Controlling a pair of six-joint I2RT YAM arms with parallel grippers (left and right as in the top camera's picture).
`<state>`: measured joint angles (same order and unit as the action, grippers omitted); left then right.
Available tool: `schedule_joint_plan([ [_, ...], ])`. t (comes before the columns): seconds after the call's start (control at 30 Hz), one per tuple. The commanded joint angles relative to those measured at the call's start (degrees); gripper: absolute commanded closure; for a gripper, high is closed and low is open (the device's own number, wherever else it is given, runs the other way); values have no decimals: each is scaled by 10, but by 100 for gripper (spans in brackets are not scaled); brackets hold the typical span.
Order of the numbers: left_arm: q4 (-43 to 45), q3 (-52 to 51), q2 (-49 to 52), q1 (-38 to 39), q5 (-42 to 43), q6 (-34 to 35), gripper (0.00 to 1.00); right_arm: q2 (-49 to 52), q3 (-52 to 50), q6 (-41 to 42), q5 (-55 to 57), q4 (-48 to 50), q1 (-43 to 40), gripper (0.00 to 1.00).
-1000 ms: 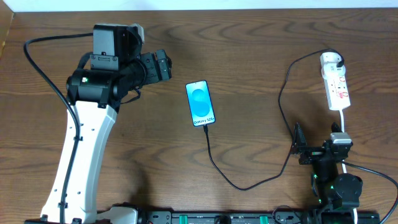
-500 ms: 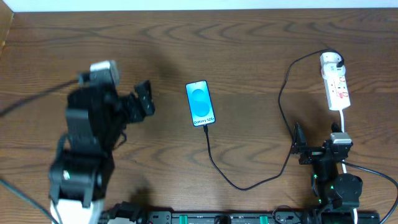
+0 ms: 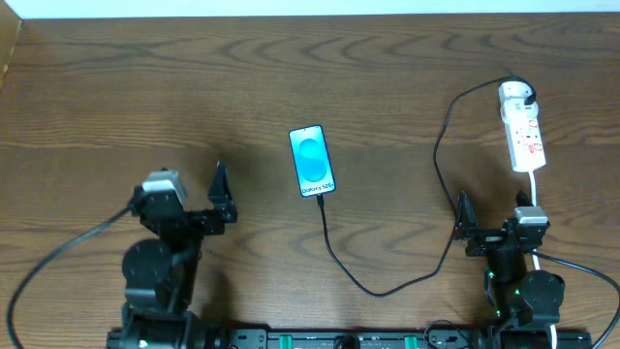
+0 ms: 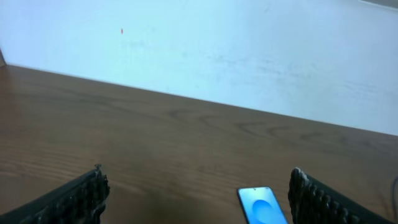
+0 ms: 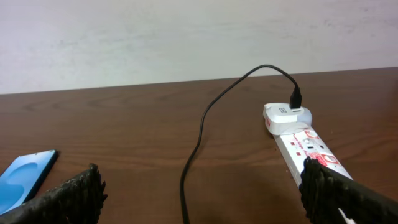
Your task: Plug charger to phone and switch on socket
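1. The phone [image 3: 312, 162] lies flat in the middle of the table [image 3: 387, 58], with its blue screen up.
2. The black charger [image 3: 438, 145] looks like it is plugged into the near end of the phone. It loops over the wood and runs up to the white adapter [image 3: 516, 94], which sits in the far end of the socket [image 3: 528, 143].
3. So I think the plug part is done, and the job left is to switch on the socket. I cannot tell if it is on or off.
4. The socket is at the far right of the table. It is near the right gripper [image 3: 462, 221] and well apart from the left gripper [image 3: 219, 189].
5. To do this well, the right arm should reach forward and a bit to its right. Then it should come down over the red switch marks [image 5: 311, 146] and push with one fingertip.
6. It should push softly, so the socket does not slide or tip. It should keep off the charger, so the plug is not tugged out of the phone.
7. Bringing the fingers together first may help, as that makes one firm tip.
8. The right arm is folded low by the near edge, and its gripper points at the wall [image 5: 186, 37]. Its fingers are spread wide and hold nothing.
9. The left arm is higher and still moving back, at the near left. Its fingers are also spread wide, with nothing between them.
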<state>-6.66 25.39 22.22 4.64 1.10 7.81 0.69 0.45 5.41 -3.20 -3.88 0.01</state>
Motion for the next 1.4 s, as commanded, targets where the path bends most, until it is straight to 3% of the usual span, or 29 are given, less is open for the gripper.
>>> schedule_joint_plan([
  [0.0,39,-63,-53,-5,-7,-40,6,-4,-1,3,-3,-2,-3,1],
  [0.63,72,-218,-219,-37,-7,-80,6,-4,-1,3,-3,-2,-3,1],
  [1.37,26,-252,-221,-37,-3,-99,6,-4,-1,3,-3,-2,-3,1],
])
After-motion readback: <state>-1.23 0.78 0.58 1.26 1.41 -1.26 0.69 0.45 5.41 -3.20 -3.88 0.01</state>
